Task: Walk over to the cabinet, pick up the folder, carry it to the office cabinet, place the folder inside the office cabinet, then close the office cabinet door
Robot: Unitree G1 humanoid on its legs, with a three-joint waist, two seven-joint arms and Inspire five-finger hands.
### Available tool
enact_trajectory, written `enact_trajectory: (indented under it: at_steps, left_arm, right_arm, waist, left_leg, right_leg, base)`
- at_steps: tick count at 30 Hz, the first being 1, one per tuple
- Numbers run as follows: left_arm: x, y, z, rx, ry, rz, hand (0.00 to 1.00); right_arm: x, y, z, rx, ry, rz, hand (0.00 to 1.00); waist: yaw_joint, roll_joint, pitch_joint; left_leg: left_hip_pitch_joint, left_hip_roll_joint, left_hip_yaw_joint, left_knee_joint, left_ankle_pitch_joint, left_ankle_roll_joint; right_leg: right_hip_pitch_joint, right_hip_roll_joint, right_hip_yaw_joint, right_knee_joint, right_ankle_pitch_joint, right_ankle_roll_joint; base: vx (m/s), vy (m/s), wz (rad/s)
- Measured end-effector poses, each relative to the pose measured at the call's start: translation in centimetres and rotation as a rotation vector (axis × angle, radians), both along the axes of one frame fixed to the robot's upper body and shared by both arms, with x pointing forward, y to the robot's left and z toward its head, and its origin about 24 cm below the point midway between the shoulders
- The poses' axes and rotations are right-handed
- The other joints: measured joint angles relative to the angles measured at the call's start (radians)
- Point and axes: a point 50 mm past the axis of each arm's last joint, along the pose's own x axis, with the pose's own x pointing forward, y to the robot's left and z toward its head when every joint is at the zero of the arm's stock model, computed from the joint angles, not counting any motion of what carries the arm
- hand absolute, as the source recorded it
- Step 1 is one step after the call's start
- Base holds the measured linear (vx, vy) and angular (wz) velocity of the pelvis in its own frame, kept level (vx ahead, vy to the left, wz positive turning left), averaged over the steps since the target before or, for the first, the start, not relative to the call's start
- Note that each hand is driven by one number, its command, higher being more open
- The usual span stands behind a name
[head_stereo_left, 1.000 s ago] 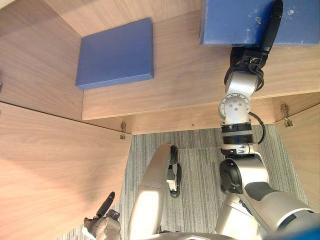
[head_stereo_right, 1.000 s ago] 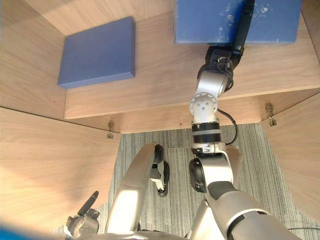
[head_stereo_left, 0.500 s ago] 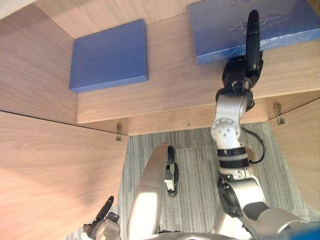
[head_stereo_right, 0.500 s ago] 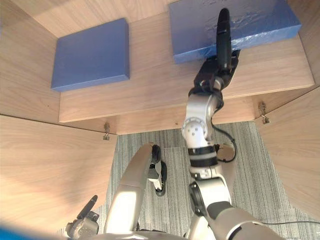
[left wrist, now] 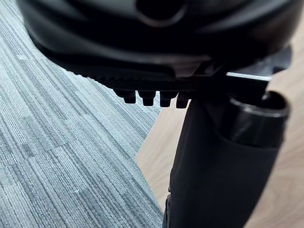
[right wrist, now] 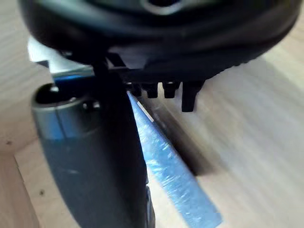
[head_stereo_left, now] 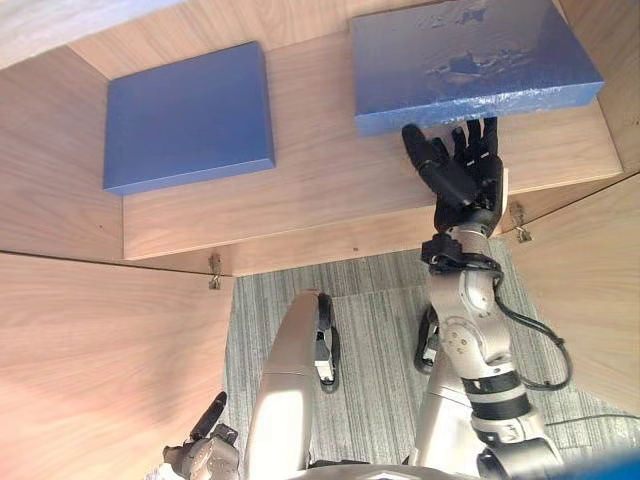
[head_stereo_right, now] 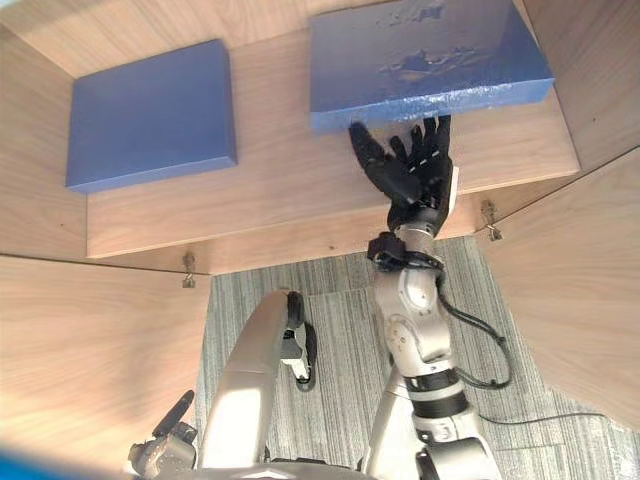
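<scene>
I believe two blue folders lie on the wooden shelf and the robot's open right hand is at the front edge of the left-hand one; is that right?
Not quite: the open right hand is at the front edge of the right-hand folder, not the left-hand folder, as the left eye view shows. Both blue folders do lie on the wooden shelf.

1. Right folder point(head_stereo_left: 470, 55): blue, with pale scuffed patches on top.
2. Left folder point(head_stereo_left: 190, 115): plain blue.
3. Cabinet point(head_stereo_left: 320, 190): light brown wood grain.
4. Carpet point(head_stereo_left: 380, 320): grey, fine stripes.
5. Right hand point(head_stereo_left: 462, 178): black.
</scene>
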Motion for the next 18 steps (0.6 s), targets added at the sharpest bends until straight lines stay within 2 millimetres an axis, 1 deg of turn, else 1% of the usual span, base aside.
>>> enact_trajectory:
  at_steps: [2, 3, 5, 7, 10, 14, 15, 16, 18]
  left_arm:
    - [0.0, 0.0, 0.0, -0.001, -0.009, -0.009, 1.0]
    - [0.0, 0.0, 0.0, -0.003, -0.015, -0.015, 1.0]
    - [0.1, 0.1, 0.0, -0.008, -0.046, -0.045, 1.0]
    - [0.3, -0.1, -0.1, -0.021, -0.07, -0.076, 1.0]
    - [0.3, -0.2, -0.2, -0.039, -0.102, -0.106, 1.0]
    - [0.4, -0.3, -0.3, -0.05, -0.13, -0.142, 1.0]
    - [0.6, -0.3, -0.3, -0.053, -0.144, -0.154, 1.0]
    - [0.6, -0.4, -0.3, -0.055, -0.146, -0.157, 1.0]
    - [1.0, -0.5, -0.3, -0.065, -0.162, -0.173, 1.0]
  right_arm:
    - [0.6, -1.8, 0.1, -0.18, 0.007, -0.007, 1.0]
    - [0.8, -2.4, 0.3, -0.225, 0.009, -0.01, 1.0]
    - [1.7, -4.0, 0.7, -0.392, 0.021, 0.009, 1.0]
    - [2.2, -4.7, 0.9, -0.484, 0.029, 0.04, 1.0]
    - [3.3, -5.3, 1.8, -0.624, 0.032, 0.086, 1.0]
    - [4.7, -5.4, 3.1, -0.829, 0.029, 0.099, 1.0]
    - [5.7, -5.2, 4.1, -0.915, 0.027, 0.093, 1.0]
    - [5.8, -5.2, 4.2, -0.928, 0.027, 0.09, 1.0]
    - [6.4, -5.3, 5.2, -1.021, 0.025, 0.073, 1.0]
  waist:
    - [-0.009, -0.01, 0.004]
    - [-0.011, -0.01, 0.005]
    - [-0.019, -0.013, 0.006]
    - [-0.023, -0.014, 0.007]
    - [-0.031, -0.014, 0.007]
    - [-0.032, -0.013, 0.007]
    - [-0.027, -0.012, 0.006]
    - [-0.025, -0.012, 0.006]
    - [-0.009, -0.007, 0.005]
  left_leg:
    - [0.0, 0.0, -0.001, 0.0, 0.0, 0.001]
    - [0.0, 0.001, -0.001, 0.0, 0.0, 0.002]
    - [0.002, 0.002, -0.004, -0.002, 0.0, 0.004]
    - [0.003, 0.002, -0.004, -0.005, 0.0, 0.01]
    - [0.005, 0.008, -0.002, -0.007, 0.0, 0.016]
    - [0.008, 0.014, -0.002, -0.009, 0.001, 0.017]
    - [0.01, 0.016, -0.002, -0.012, 0.001, 0.018]
    - [0.01, 0.017, -0.002, -0.012, 0.001, 0.018]
    - [0.01, 0.021, -0.003, -0.016, 0.001, 0.018]
  right_leg:
    - [0.004, -0.002, -0.003, -0.004, 0.003, 0.004]
    - [0.006, -0.002, -0.005, -0.006, 0.003, 0.004]
    - [0.015, -0.004, -0.011, -0.013, 0.003, 0.005]
    - [0.018, -0.007, -0.014, -0.019, 0.005, 0.007]
    - [0.019, -0.007, -0.017, -0.026, 0.01, 0.002]
    - [0.022, -0.007, -0.022, -0.031, 0.015, -0.001]
    - [0.022, -0.006, -0.024, -0.032, 0.017, -0.003]
    - [0.022, -0.005, -0.024, -0.032, 0.017, -0.004]
    - [0.022, -0.002, -0.028, -0.035, 0.02, -0.005]
  base:
    - [0.08, -0.067, 0.01]
    - [0.07, -0.064, 0.02]
    - [0.07, -0.067, 0.02]
    - [0.06, -0.066, -0.01]
    - [0.04, -0.058, -0.05]
    - [0.05, -0.069, -0.05]
    - [0.05, -0.077, -0.01]
    - [0.07, -0.097, -0.03]
    - [0.06, -0.077, -0.03]
